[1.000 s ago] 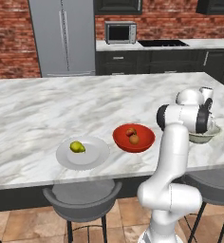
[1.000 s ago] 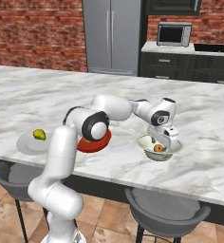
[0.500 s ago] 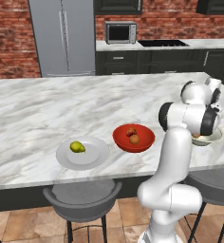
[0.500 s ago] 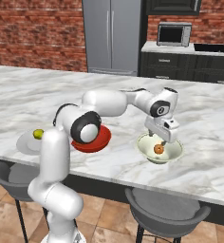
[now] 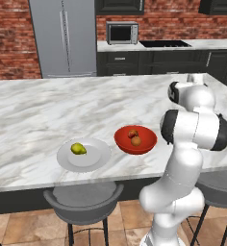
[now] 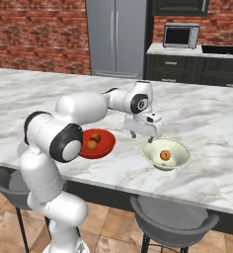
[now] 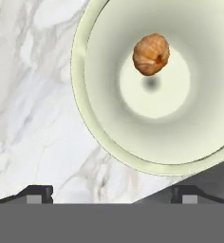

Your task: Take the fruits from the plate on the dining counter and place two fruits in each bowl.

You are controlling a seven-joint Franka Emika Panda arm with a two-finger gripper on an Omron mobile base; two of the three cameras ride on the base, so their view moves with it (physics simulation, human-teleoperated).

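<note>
Sitting alone in the pale bowl point(image 6: 166, 153) is one orange-brown fruit point(image 6: 165, 155), resting on the bowl's floor a little off centre and touching nothing else; the hand view looks straight down on it. Just beside that bowl, over its far-left rim, hangs the gripper point(image 6: 141, 134), jaws spread wide and pinching nothing. Its two dark fingertips point(image 7: 38, 192) sit far apart at the bottom of the hand view, one over bare marble, the other by the bowl's edge.

Over to the left, the red bowl point(image 5: 135, 140) holds two round orange fruits point(image 5: 134, 137), tucked close together, one nearer the back. Further left again, well apart from the gripper, the plate point(image 5: 83, 154) carries the last piece, the yellow-green oval fruit point(image 5: 78, 149), lying left of the plate's middle.

All three dishes stand in a loose row near the front edge of the counter point(image 5: 48, 110): plate, red bowl, pale bowl. Grey stools point(image 5: 83, 199) tuck under that edge. Behind, a brick wall, a steel fridge point(image 5: 64, 37) and a microwave point(image 5: 121, 33) on the back counter.
</note>
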